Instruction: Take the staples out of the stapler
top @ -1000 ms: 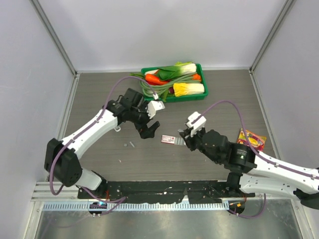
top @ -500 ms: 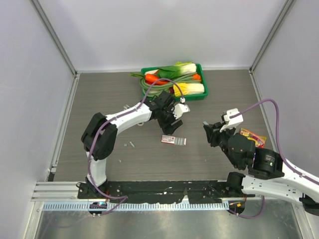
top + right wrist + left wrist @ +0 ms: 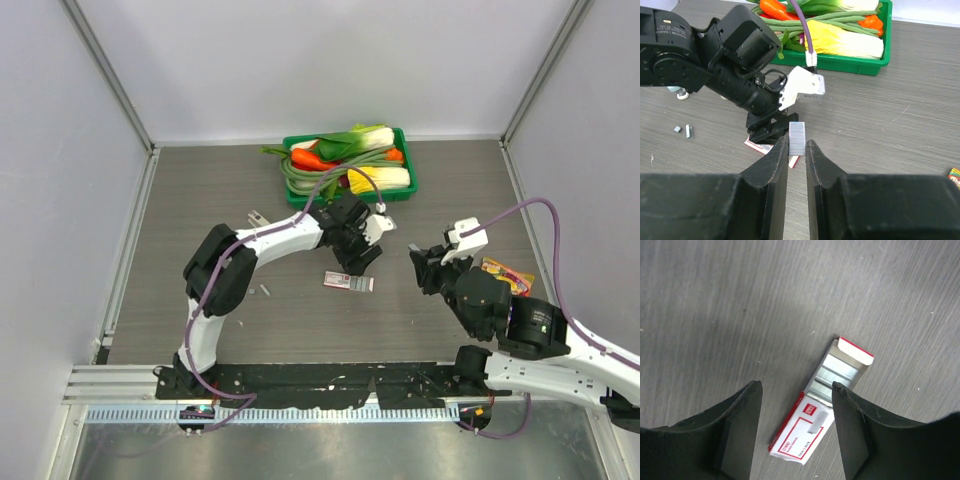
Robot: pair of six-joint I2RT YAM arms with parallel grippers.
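My right gripper is shut on a short grey block of staples and holds it above the table; in the top view this gripper is right of centre. My left gripper is open and empty, its jaws straddling the air just above a white-and-red staple packet, whose open end shows staple strips. In the top view the left gripper sits over the packet. Two loose staple pieces lie to the left. The small pale stapler lies beside the left arm.
A green tray of toy vegetables stands at the back centre. A yellow-and-red snack packet lies at the right by the right arm. The left arm stretches across the table's middle, and metal frame posts bound both sides.
My left gripper has swung right and come down over the white-and-red packet. My right gripper has pulled back to the right from the packet with the staple block and now holds still.
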